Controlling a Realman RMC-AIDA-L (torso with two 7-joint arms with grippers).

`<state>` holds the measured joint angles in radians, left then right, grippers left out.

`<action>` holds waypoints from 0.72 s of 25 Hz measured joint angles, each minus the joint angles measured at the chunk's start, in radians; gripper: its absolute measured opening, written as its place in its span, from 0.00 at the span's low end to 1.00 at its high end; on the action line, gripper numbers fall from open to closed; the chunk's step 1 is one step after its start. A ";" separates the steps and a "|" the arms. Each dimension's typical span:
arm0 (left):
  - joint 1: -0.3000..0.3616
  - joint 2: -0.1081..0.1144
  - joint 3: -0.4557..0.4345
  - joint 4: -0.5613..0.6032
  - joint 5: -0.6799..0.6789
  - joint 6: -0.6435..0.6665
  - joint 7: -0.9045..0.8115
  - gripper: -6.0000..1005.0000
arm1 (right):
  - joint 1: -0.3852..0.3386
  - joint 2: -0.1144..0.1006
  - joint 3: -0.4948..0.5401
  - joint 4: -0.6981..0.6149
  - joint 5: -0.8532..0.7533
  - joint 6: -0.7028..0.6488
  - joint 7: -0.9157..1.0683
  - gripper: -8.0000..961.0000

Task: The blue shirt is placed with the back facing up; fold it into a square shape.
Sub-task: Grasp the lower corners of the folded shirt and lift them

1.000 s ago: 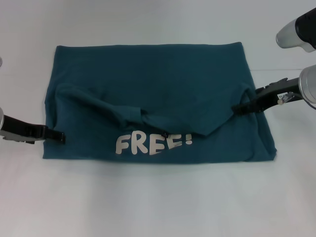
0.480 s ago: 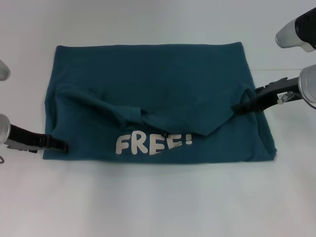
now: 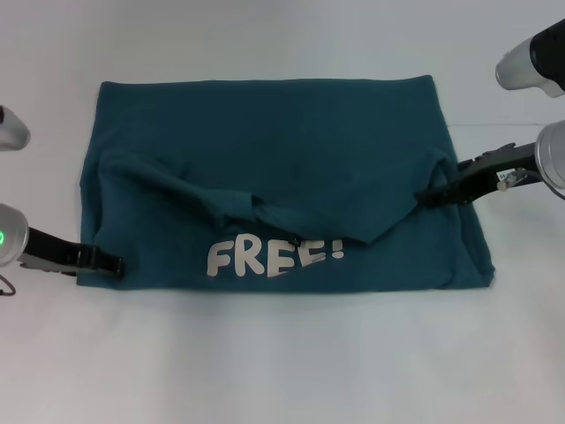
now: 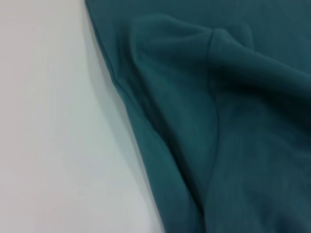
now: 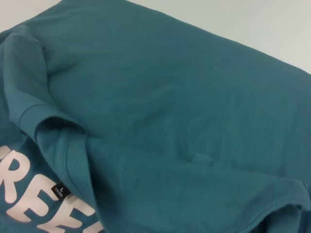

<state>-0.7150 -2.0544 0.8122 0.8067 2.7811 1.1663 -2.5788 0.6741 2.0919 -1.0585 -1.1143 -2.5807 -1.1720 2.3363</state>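
- The blue shirt (image 3: 282, 177) lies spread across the middle of the white table (image 3: 282, 362), already folded into a wide rectangle.
- Both sleeves are turned inward over the body, and a folded flap comes down to a point near the near-centre.
- White lettering "FREE!" (image 3: 274, 256) peeks out from under that flap along the near edge.
- A small neck label marked "L" (image 5: 60, 190) shows in the right wrist view, beside the letters.
- The left gripper (image 3: 110, 262) sits low at the shirt's near-left corner, tips right at the fabric edge; I cannot tell whether it has hold of the cloth.
- The right gripper (image 3: 426, 195) reaches in from the right side, tips spread apart at the folded sleeve edge.
- The left wrist view shows only rumpled teal fabric and bare table beside it.
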 joint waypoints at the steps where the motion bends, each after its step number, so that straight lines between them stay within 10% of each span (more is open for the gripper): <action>1: -0.002 0.000 0.003 -0.004 0.001 -0.002 0.001 0.91 | -0.003 0.001 0.000 -0.002 0.000 -0.001 0.000 0.96; 18: 0.002 -0.018 0.069 0.007 0.016 -0.038 0.006 0.22 | -0.026 0.001 0.010 -0.010 0.004 -0.026 0.042 0.95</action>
<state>-0.7127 -2.0725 0.8808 0.8137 2.7971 1.1286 -2.5724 0.6485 2.0926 -1.0484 -1.1242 -2.5766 -1.1978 2.3781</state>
